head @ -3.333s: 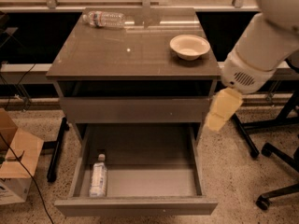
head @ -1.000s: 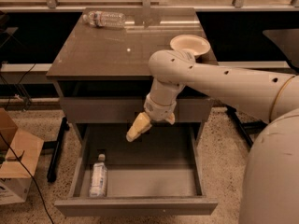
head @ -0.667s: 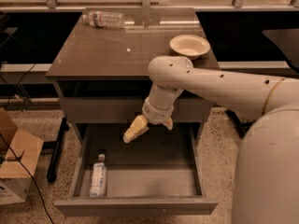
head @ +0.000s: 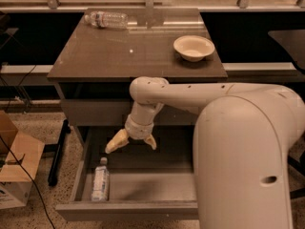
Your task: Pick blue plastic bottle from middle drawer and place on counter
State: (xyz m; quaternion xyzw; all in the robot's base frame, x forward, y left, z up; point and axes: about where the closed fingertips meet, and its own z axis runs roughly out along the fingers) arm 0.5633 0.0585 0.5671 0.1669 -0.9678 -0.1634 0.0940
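The blue plastic bottle (head: 100, 181), small and clear with a white cap and pale label, lies lengthwise along the left side of the open middle drawer (head: 128, 210). My gripper (head: 131, 144) hangs over the drawer's back left part, above and to the right of the bottle, not touching it. Its two yellowish fingers (head: 116, 141) are spread apart and hold nothing. The counter (head: 128, 51) is the glossy grey-brown cabinet top above.
A white bowl (head: 193, 47) sits at the counter's right. A longer clear bottle (head: 106, 19) lies at its back left. A closed shallower drawer front (head: 90, 111) is above the open one. A cardboard box (head: 14, 168) stands on the floor at left.
My arm has swung from the cabinet's right side across the front to the left and lower. The gripper is now over the drawer's left part, nearer the bottle, with its fingers spread.
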